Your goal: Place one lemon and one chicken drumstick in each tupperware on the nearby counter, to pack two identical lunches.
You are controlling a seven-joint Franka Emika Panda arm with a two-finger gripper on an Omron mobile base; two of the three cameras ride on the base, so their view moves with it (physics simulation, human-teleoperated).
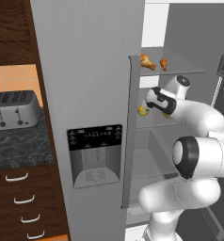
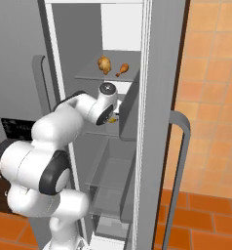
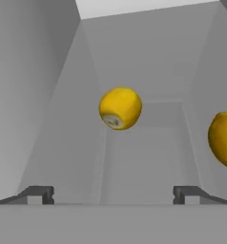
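My gripper [image 3: 114,195] is open inside the fridge, with nothing between its fingertips [image 3: 39,194]. One lemon [image 3: 120,108] lies on the shelf straight ahead of it, a short way off. A second lemon [image 3: 223,139] sits nearer, at the right edge of the hand view. A lemon [image 1: 142,111] also peeks out beside my wrist in the left base view. Two chicken drumsticks [image 1: 148,61] [image 1: 164,62] rest on the shelf above, the larger one [image 2: 105,64] to the left of the smaller one [image 2: 122,70]. The black marbled counter [image 1: 20,146] lies to the left. The tupperwares are out of view.
The closed fridge door [image 1: 95,155] with its dispenser and long handle [image 1: 128,132] stands close on my arm's left. The other door's handle [image 2: 179,166] is on the right. A toaster [image 1: 15,110] stands on the counter above drawers [image 1: 20,200].
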